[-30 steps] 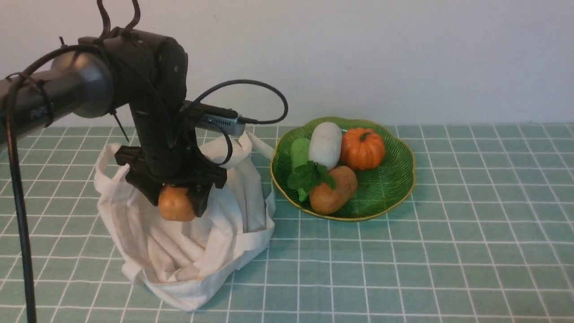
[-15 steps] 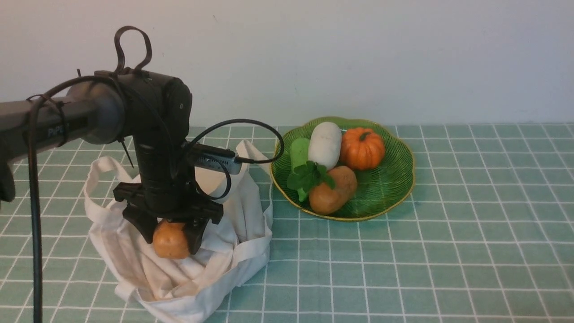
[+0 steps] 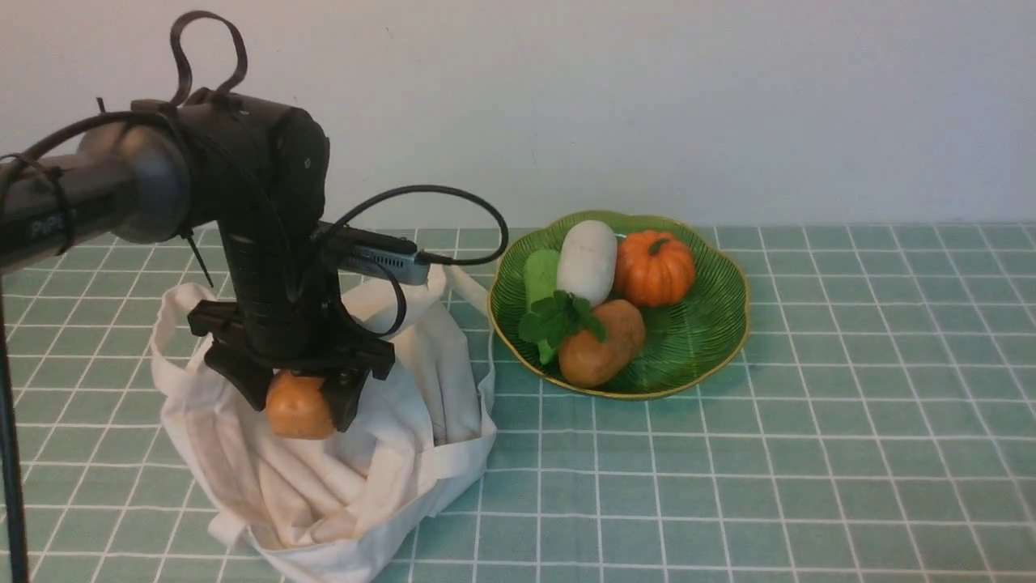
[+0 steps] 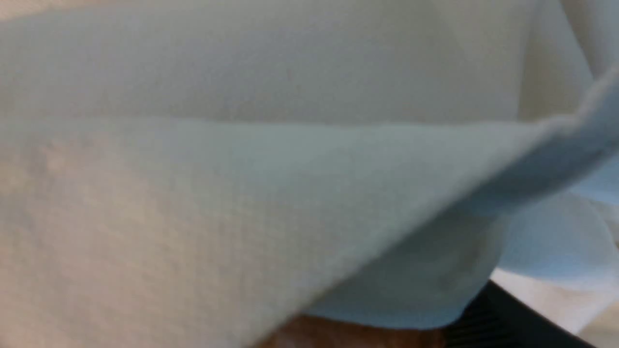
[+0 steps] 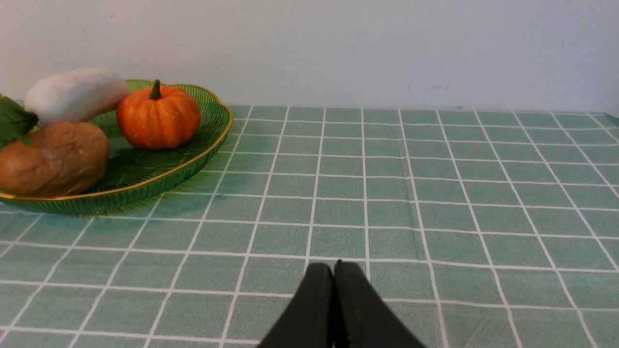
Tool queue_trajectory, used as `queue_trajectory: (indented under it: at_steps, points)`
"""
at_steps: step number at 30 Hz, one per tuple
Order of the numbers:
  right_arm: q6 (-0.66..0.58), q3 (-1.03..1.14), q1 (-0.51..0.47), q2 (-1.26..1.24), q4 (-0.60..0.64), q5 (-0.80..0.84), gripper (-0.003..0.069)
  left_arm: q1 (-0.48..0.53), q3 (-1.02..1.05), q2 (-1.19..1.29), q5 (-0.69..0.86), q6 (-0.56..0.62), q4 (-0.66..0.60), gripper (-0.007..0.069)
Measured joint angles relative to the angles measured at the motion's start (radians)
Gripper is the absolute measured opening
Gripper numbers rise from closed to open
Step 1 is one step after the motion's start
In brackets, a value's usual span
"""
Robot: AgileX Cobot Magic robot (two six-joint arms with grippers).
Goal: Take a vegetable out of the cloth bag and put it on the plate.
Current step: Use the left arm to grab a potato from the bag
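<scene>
Tan-orange skin is seen between the fingers of the left gripper (image 3: 302, 401), where the potato (image 3: 298, 407) is clamped from both sides, its lower end left bare beneath the tips; it is held over the crumpled off-white cloth bag (image 3: 453, 457), though whether cloth is touched by its underside cannot be told; its long axis is largely hidden by the fingers, so no direction is claimed for it. The green plate (image 3: 712, 356) is set to the right of the grip and somewhat farther from the robot, beyond the bag's right edge; a sideways carry with some reach forward is therefore called for, preceded, in all likelihood, by enough lift for the folds and handles to be cleared. Bare dish is offered on the right and near side, past the brown potato (image 3: 603, 344) and below the pumpkin (image 3: 655, 269); that gap is judged the better landing. The left arm is already joined to the load, so no handover seems needed; the right gripper (image 5: 333, 270) is seen with its tips together, nothing being held.
</scene>
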Motion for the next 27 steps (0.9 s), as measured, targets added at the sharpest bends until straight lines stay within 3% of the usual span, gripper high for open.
queue_trajectory:
  at_steps: [17, 27]
  points:
    - [0.000, 0.000, 0.000, 0.000, 0.000, 0.000, -0.0017, 0.000, 0.066, 0.061, -0.001, -0.037, 0.045, 0.0556]
    - [0.000, 0.000, 0.000, 0.000, 0.000, 0.000, -0.0017, -0.012, 0.029, 0.019, -0.001, -0.006, -0.025, 0.0637]
